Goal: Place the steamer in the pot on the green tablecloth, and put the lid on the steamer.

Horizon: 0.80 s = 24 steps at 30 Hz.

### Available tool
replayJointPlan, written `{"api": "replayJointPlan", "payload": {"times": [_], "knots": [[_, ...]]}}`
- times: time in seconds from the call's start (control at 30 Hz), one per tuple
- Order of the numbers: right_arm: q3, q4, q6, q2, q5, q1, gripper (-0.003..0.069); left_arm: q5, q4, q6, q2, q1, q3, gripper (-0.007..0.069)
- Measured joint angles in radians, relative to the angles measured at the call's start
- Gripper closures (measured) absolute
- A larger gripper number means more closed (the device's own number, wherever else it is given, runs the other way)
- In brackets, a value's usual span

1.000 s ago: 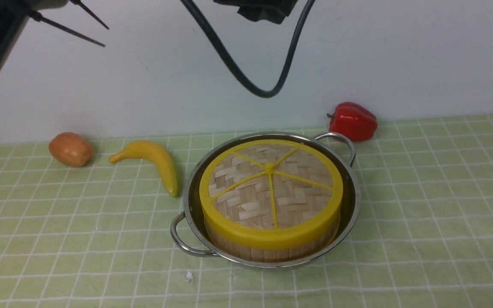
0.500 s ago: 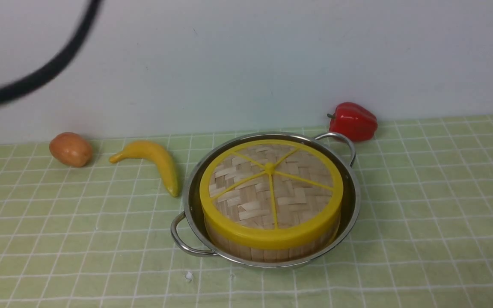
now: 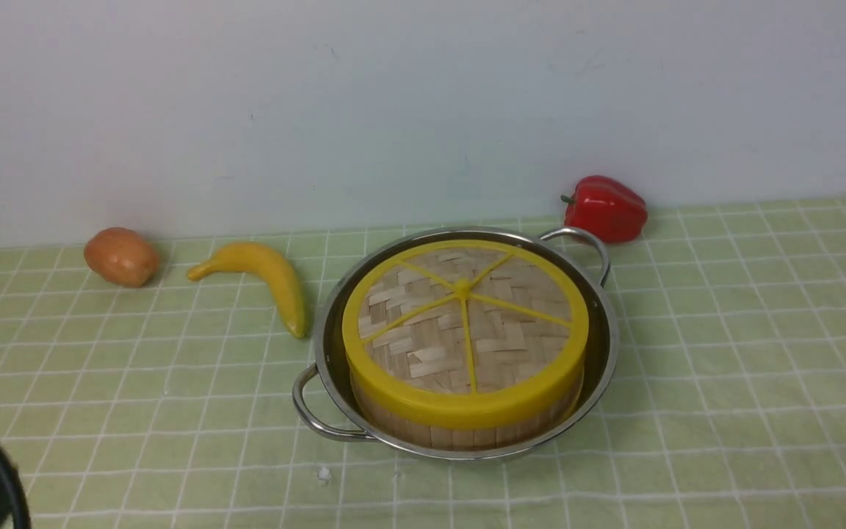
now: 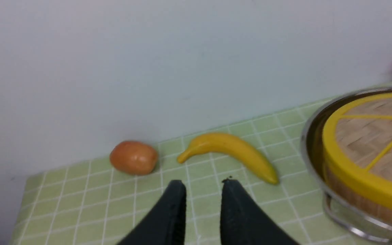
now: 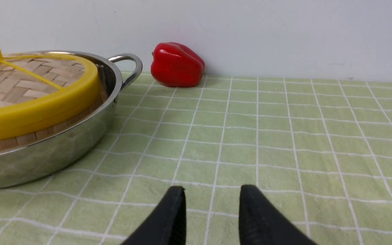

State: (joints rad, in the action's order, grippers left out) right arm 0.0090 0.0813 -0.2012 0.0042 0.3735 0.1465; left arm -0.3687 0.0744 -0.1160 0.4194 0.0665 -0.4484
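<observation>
Since the earlier frames the black cable had left the top of the front view, and only a dark arm part showed at lower left. The lid [image 3: 465, 316] sat on the steamer [image 3: 467, 430] inside the pot [image 3: 603, 345] at centre frame, with bare green tablecloth [image 3: 746, 353] wide to the right and a banana [image 3: 265, 275] close on its left. The left gripper [image 4: 199, 185] and right gripper [image 5: 211, 192] hung empty over the cloth, each with a narrow gap between its fingers, below a plain pale wall [image 3: 423, 103].

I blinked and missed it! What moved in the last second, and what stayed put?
Only the robot moved. The dark arm and looping cable that hung over the pot pulled back toward the robot's left; now just a dark bit shows at the picture's lower left corner. Nothing was picked up or dropped. The lid, steamer, banana, the round orange fruit and pepper stayed put.
</observation>
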Motion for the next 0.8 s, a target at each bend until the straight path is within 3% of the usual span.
{"api": "replayJointPlan", "payload": {"times": [0.2, 0.4, 0.8], "knots": [[0.0, 0.0, 0.0, 0.0, 0.0, 0.0, 0.0416, 0.031, -0.059, 0.0, -0.271, -0.138, 0.298, 0.0466], [0.0, 0.0, 0.0, 0.0, 0.0, 0.0, 0.0416, 0.029, -0.067, 0.012, -0.409, -0.162, 0.435, 0.045], [0.0, 0.0, 0.0, 0.0, 0.0, 0.0, 0.0416, 0.028, -0.086, 0.044, -0.418, -0.162, 0.456, 0.0416]]}}
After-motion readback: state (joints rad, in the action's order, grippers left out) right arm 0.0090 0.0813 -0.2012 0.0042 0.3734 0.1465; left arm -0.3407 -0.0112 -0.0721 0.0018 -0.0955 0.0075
